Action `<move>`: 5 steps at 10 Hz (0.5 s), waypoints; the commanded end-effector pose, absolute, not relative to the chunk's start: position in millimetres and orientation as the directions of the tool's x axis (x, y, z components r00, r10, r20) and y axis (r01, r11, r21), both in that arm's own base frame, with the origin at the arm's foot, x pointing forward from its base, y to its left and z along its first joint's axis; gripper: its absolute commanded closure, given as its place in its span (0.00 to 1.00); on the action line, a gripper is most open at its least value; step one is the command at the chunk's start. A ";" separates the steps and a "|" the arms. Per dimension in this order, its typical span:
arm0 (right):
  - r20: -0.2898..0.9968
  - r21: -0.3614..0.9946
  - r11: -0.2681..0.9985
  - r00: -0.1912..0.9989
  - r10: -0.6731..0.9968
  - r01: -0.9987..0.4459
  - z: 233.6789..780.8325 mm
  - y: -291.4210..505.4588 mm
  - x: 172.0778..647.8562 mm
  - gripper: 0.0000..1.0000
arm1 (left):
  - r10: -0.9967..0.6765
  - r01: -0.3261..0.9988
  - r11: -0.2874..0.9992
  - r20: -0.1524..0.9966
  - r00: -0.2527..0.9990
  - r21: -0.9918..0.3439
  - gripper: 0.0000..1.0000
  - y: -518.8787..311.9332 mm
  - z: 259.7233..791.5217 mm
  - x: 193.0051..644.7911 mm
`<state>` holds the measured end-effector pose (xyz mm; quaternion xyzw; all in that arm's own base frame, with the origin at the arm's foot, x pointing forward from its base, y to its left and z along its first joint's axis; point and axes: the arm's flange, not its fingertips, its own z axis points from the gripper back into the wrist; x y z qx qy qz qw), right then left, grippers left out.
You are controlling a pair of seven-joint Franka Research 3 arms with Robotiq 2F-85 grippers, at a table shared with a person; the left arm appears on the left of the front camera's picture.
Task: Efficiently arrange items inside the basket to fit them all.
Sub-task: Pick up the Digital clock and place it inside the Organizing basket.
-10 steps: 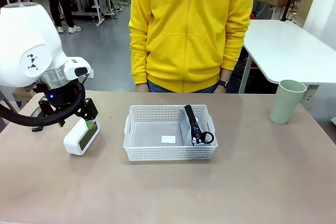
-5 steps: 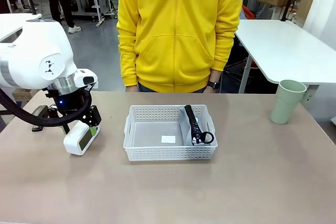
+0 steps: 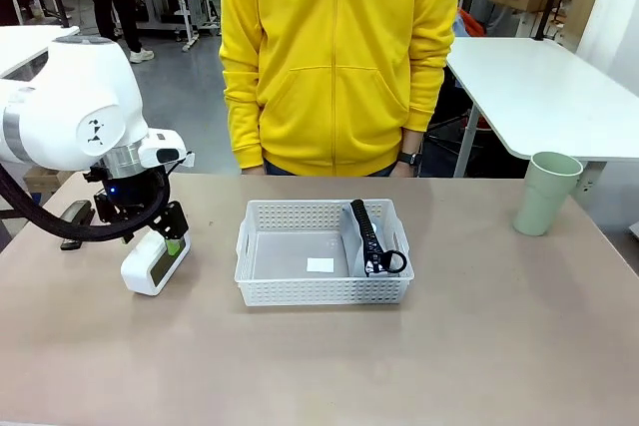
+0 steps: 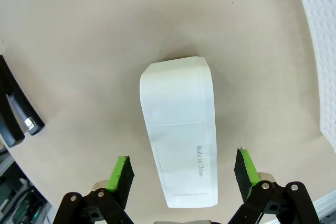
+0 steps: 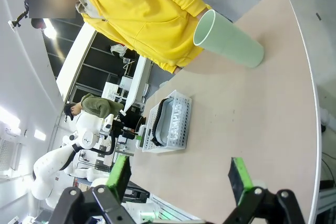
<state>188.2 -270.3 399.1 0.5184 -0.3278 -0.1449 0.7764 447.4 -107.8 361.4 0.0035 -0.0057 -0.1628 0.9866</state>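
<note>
The white boxy device [image 3: 153, 263] stands on the table at the left, and my left gripper [image 3: 150, 233] hangs just above it, open. From the left wrist, the device [image 4: 181, 148] lies lengthwise between the two green pads [image 4: 121, 173], which stand apart from its sides. The white basket [image 3: 323, 252] sits mid-table with the grey pouch [image 3: 373, 239] upright along its right end. The pale green cup [image 3: 544, 193] stands at the far right. My right gripper [image 5: 179, 177] is open in the air, facing the cup [image 5: 227, 38] and the basket [image 5: 170, 123] beyond.
A person in a yellow hoodie [image 3: 334, 57] stands at the far side, hands down behind the table edge. A small white label [image 3: 320, 265] lies on the basket floor. A black object [image 4: 16, 114] rests on the table left of the device.
My left arm has lowered a little above the device, still open. The person has stepped a little to the left.
</note>
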 end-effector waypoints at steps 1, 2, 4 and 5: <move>0.387 0.894 0.425 0.728 -0.566 -0.146 400.6 -270.2 190.5 0.00 | -0.343 0.343 0.939 -0.010 0.939 -0.028 0.00 -101.8 355.7 451.9; 0.387 0.894 0.425 0.728 -0.566 -0.146 400.6 -270.2 190.5 0.00 | -0.349 0.348 0.937 -0.019 0.937 -0.035 0.00 -100.8 351.6 455.3; 0.387 0.894 0.425 0.728 -0.566 -0.146 400.6 -270.2 190.5 0.00 | -0.350 0.348 0.936 -0.036 0.936 -0.045 0.00 -98.6 339.5 460.2; 0.387 0.894 0.425 0.728 -0.566 -0.146 400.6 -270.2 190.5 0.00 | -0.359 0.357 0.933 -0.038 0.933 -0.049 0.00 -98.2 333.4 460.9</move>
